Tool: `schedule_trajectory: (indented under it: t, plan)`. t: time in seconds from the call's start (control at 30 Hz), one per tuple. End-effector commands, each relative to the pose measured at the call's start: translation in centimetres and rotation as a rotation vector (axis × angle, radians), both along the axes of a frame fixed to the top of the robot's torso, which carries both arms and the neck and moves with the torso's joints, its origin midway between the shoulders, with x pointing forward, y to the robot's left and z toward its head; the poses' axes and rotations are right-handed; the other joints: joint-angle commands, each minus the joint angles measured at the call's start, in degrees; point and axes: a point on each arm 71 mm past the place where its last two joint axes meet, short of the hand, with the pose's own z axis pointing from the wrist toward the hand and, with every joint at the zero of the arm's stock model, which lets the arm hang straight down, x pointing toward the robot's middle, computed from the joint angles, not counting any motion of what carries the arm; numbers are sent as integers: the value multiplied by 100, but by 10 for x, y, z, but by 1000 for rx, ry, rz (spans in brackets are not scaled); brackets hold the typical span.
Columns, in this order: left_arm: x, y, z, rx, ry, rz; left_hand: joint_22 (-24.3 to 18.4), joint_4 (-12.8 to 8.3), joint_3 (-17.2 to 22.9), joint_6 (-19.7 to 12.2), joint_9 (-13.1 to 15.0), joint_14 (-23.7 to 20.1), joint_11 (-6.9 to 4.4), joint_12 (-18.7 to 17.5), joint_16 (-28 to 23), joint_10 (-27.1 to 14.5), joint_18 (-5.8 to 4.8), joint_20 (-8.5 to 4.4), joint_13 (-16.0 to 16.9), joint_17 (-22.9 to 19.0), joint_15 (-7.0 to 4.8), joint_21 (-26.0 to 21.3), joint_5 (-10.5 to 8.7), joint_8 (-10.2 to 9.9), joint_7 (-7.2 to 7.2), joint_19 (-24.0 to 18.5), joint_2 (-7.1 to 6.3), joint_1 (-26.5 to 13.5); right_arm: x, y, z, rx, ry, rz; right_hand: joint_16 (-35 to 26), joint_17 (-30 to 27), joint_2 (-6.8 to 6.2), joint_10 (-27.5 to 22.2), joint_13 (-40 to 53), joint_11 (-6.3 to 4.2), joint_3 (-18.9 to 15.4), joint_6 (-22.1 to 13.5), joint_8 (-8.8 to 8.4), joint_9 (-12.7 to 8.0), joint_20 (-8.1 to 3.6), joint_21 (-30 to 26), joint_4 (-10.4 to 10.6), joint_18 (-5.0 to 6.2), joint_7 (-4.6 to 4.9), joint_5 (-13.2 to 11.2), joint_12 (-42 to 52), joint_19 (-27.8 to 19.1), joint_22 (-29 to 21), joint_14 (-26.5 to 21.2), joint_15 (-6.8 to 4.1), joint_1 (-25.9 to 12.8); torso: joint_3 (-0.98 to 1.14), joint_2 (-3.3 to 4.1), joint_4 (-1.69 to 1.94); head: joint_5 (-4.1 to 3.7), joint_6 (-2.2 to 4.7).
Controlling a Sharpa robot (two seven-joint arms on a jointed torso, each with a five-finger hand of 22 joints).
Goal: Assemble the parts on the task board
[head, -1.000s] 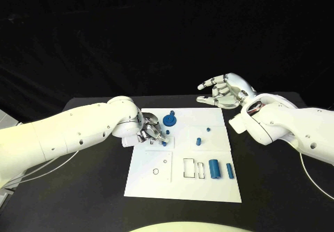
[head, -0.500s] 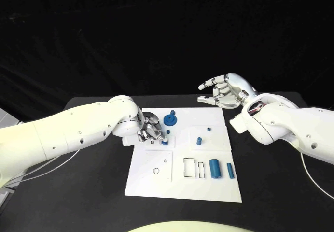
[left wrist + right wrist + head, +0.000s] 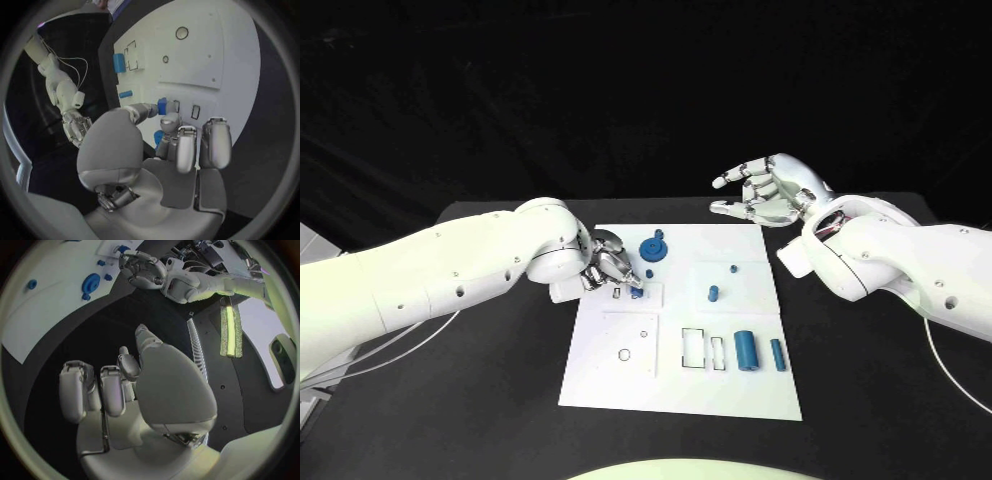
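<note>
Nearest us on the board (image 3: 678, 385): a wide blue cylinder (image 3: 746, 350) and a thin blue pin (image 3: 777, 354) lie side by side at the near right, just beside two outlined slots. An oval hole sits to their left.

Mid board: a small blue peg (image 3: 713, 293) right of centre, a tiny blue stud (image 3: 733, 268) just beyond it.

Left hand (image 3: 607, 270) sits over the board's left edge, fingers curled in; we see it pinching a small blue part (image 3: 162, 106) between thumb and fingertip, low over the board, next to small rectangular slots.

Further back: a blue disc with post (image 3: 653, 249), just beside the left hand.

Farthest: right hand (image 3: 764, 190) hovers above the table beyond the board's far right corner, fingers apart, holding nothing.
</note>
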Motion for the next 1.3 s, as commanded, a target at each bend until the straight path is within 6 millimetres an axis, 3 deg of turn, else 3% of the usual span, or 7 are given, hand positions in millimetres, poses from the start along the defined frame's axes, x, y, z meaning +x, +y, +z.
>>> schedule_trajectory:
  t: [0.03,0.27,0.47,0.67,0.97,1.3]
  plan:
    - [1,1,4,-40,-42,22,217,-1182,1140,104,39,597,-9,39,20,58,-122,-15,32,1510,-60,37,94,-3,-50,57,-17,-59,0,1,-1,-1,6,11,-32,519,45,-20,-4,-6,7,-5,29,7,30,-39,42,100,2,11,-17,88,1084,296,21,-16,5,5,7,11,-5]
    - [-1,5,9,0,-130,-1,267,-1243,1137,195,55,597,-37,57,20,141,-133,-45,99,1510,-88,58,328,-35,-79,99,-68,-100,0,-1,-2,-1,7,6,-32,519,45,-20,-4,-6,7,-5,29,7,30,-39,42,100,2,11,-17,88,1084,296,21,-16,9,14,8,16,-13]
    - [-2,4,11,39,-205,-21,288,-1255,1137,216,58,597,-43,63,20,159,-138,-50,114,1510,-94,66,371,-39,-86,116,-77,-103,0,-2,-3,-2,8,2,-29,527,55,-15,-2,-7,6,-2,33,8,30,-36,47,99,2,11,-13,90,1085,298,21,-30,7,10,15,33,-43]
    - [-4,2,9,77,-267,-40,281,-1259,1138,223,59,597,-45,61,20,162,-136,-52,113,1510,-96,64,387,-41,-89,111,-80,-104,0,-3,-3,-2,6,1,-33,522,57,-18,-8,-7,6,-2,35,8,30,-37,47,99,1,12,-19,90,1085,296,20,-33,2,13,-4,46,-51]
    - [-6,-2,4,109,-284,-66,298,-1265,1141,235,61,597,-49,61,20,170,-140,-56,118,1510,-99,71,414,-44,-92,125,-84,-104,0,-2,-3,-11,3,6,7,591,60,14,23,-9,6,-4,37,8,30,41,43,81,1,12,20,130,1117,317,19,-35,12,13,-17,47,-67]
    - [-6,-7,0,116,-296,-68,301,-1266,1142,240,61,597,-50,72,20,182,-140,-58,136,1510,-101,72,423,-46,-94,128,-84,-106,-1,-2,-4,-15,1,7,-4,574,64,10,13,-10,7,-2,40,9,29,13,41,88,-1,12,11,118,1106,313,18,-35,6,14,-3,42,-94]
